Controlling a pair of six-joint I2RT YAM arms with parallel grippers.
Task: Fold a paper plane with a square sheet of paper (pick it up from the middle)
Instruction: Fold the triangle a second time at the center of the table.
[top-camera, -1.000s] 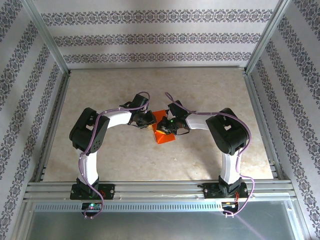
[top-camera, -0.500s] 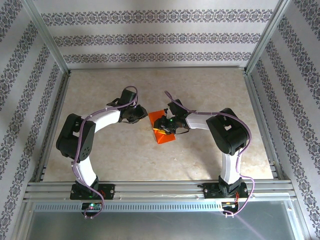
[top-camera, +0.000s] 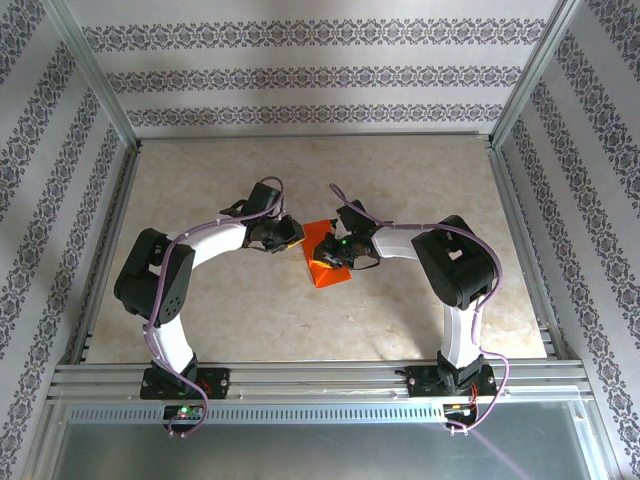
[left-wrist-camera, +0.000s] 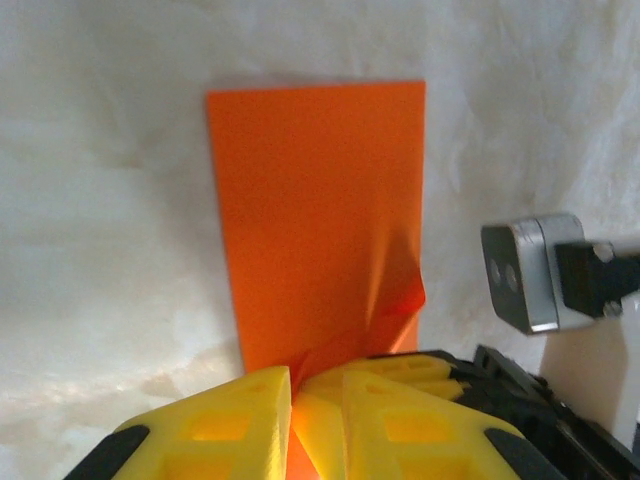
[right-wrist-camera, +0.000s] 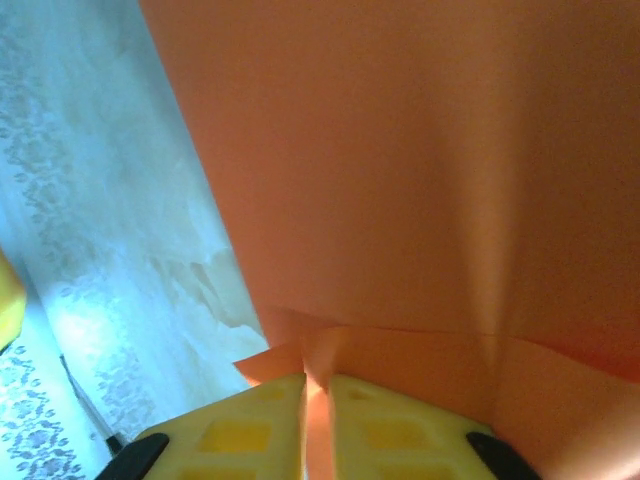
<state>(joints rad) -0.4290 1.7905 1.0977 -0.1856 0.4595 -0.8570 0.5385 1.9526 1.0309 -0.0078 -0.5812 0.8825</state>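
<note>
- Left gripper (left-wrist-camera: 293, 386) has its yellow fingers pressed together, and they hover empty by the left side of the orange paper (left-wrist-camera: 320, 200).
- Right gripper (right-wrist-camera: 317, 386) is squeezed shut too. It pinches a thin folded bit of the same paper on the right side.
- From above, the paper sits in the middle of the table (top-camera: 400, 180), right between the two grippers. It is well away from the walls.
- Most of the sheet lies flat on the table. It looks more like a long box shape than a square, so I think it is already folded once.
- A small flap (left-wrist-camera: 400, 292) curls up close to the left fingers.
- I think the job right now is to make a fold neat.
- To do it well, both grippers should move slowly and together, because thin paper pulled two ways can rip.
- The edges should line up before anything is pressed down.
- The curled flap should be laid flat first, or the fold may come out crooked.
- A soft pinch is enough, since a hard one would wrinkle the paper.
</note>
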